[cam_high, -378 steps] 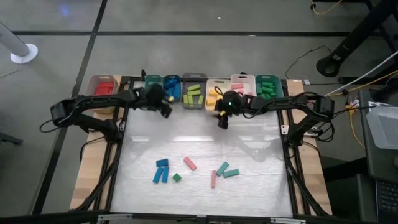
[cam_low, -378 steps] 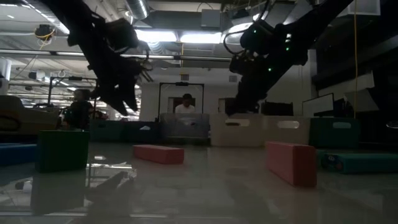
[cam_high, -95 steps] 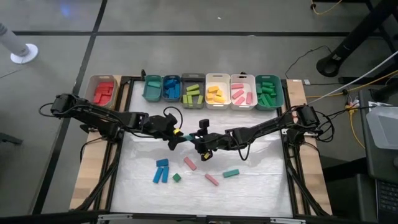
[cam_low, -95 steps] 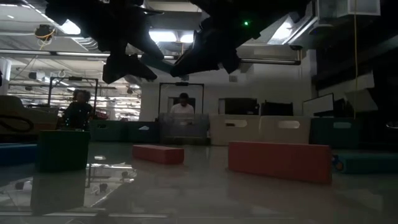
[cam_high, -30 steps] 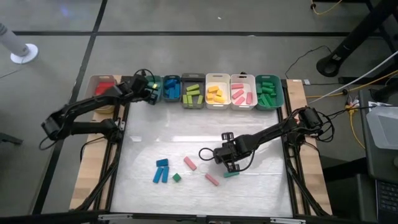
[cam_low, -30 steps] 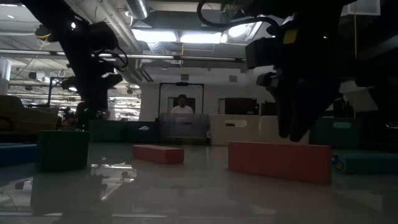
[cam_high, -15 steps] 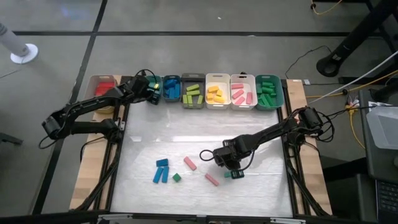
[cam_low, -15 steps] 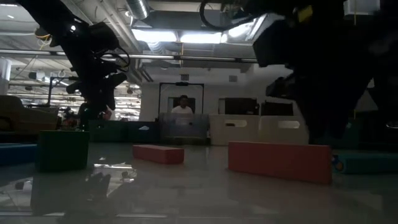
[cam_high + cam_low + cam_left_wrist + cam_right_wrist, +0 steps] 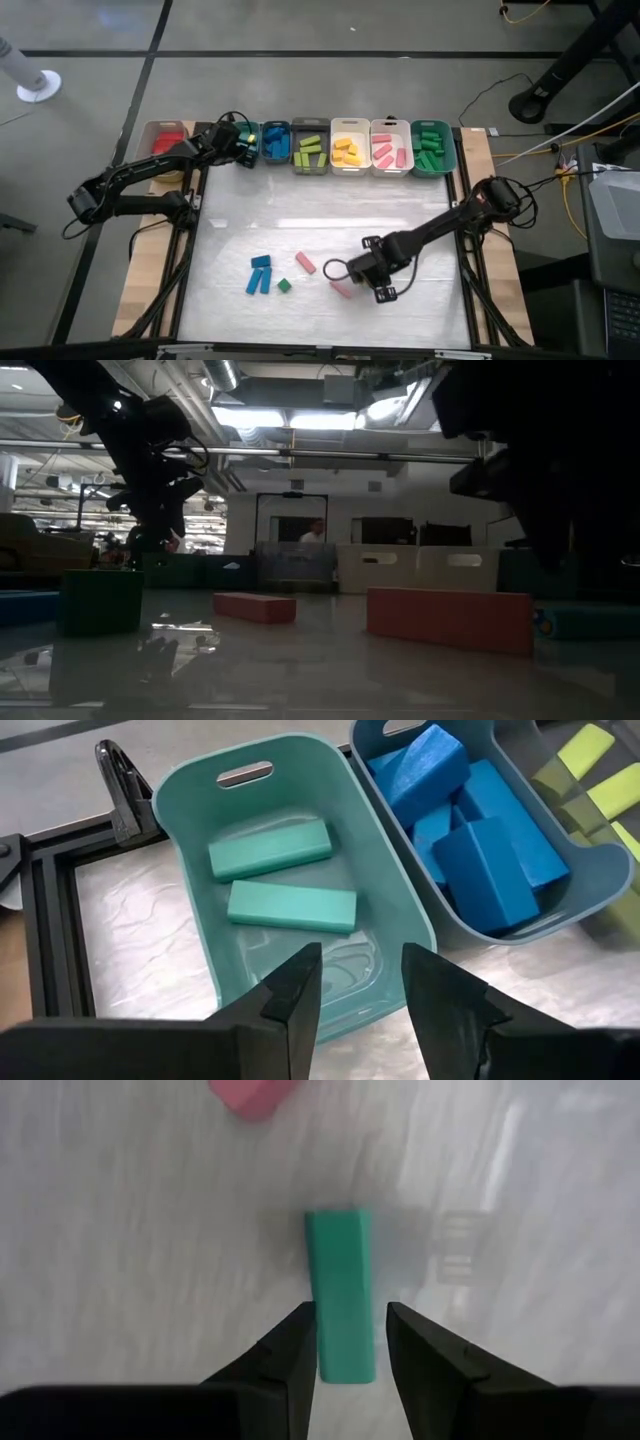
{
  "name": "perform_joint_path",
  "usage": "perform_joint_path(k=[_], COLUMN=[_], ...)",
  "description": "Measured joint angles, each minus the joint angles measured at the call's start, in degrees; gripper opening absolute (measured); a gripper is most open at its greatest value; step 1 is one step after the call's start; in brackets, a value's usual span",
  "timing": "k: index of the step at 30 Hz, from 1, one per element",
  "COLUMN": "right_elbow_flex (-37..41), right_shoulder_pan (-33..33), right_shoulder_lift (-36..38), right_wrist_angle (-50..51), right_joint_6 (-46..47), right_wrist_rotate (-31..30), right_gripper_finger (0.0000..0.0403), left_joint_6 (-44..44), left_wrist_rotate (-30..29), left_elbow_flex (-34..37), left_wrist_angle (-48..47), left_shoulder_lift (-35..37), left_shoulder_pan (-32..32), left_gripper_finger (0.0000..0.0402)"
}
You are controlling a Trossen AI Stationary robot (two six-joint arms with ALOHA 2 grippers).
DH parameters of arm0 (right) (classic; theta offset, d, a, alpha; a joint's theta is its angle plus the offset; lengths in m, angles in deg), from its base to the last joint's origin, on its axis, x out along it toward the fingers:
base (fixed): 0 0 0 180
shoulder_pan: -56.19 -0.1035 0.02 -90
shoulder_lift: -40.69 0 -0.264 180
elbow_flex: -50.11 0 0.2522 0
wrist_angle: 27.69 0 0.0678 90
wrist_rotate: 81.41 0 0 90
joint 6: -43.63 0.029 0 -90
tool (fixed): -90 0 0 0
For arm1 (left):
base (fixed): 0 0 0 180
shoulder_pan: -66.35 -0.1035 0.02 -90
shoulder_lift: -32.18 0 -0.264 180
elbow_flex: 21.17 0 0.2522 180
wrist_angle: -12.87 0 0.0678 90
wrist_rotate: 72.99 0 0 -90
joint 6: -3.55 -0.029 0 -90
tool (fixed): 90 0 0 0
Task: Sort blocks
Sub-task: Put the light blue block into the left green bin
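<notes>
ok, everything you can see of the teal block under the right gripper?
The teal block is a short, plain, matte bar with squared edges, lying flat on the glossy white table. In the right wrist view its near end sits between the right gripper's open dark fingers, lengthwise to them; contact can't be judged. A pink block lies just beyond it, apart. In the high view the right arm hides it; in the low view it shows only as a dim teal sliver at the right edge.

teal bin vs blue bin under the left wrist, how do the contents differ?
The teal bin holds two teal bars, flat and apart, its floor mostly bare. The blue bin is crowded with blue blocks, stacked and tilted. Both bins sit side by side; the left gripper is open above them.
</notes>
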Motion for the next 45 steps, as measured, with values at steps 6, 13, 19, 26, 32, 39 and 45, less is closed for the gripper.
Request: perform_joint_path(k=[6, 13, 19, 26, 32, 39, 45], right_elbow_flex=[0.0, 0.0, 0.0, 0.0, -0.2, -0.1, -0.4], right_shoulder_pan=[-2.9, -2.9, -2.9, -2.9, -2.5, -1.8, 0.3], right_shoulder_lift=[-0.3, -0.3, -1.2, -6.1, -7.2, -7.2, -7.4], right_wrist_angle=[-1.7, -1.7, -2.8, -2.8, -2.8, -3.1, -3.6], right_joint_6=[0.0, 4.9, 5.2, 5.1, 5.0, 3.9, 3.9], right_wrist_rotate=[-1.8, -1.4, -2.7, -3.1, -5.5, -6.8, -7.6], right_gripper_finger=[0.0122, 0.0142, 0.0204, 0.0233, 0.021, 0.0103, 0.0096], left_joint_6=[0.0, 0.0, 0.0, 0.0, 1.3, 7.9, 14.6], left_wrist_rotate=[0.0, 0.0, 0.0, 0.0, 2.6, 24.2, 39.2], left_elbow_flex=[0.0, 0.0, 0.0, 0.0, 0.0, 0.0, 0.0], left_wrist_angle=[-0.3, -2.1, -3.1, -3.4, -3.4, 0.6, 6.1], left_shoulder_lift=[0.0, 0.0, 0.0, 0.0, 0.0, 0.0, 0.0], left_shoulder_pan=[0.0, 0.0, 0.0, 0.0, 0.0, 0.3, 5.3], left_gripper_finger=[0.0129, 0.0129, 0.0129, 0.0129, 0.0129, 0.0129, 0.0129])
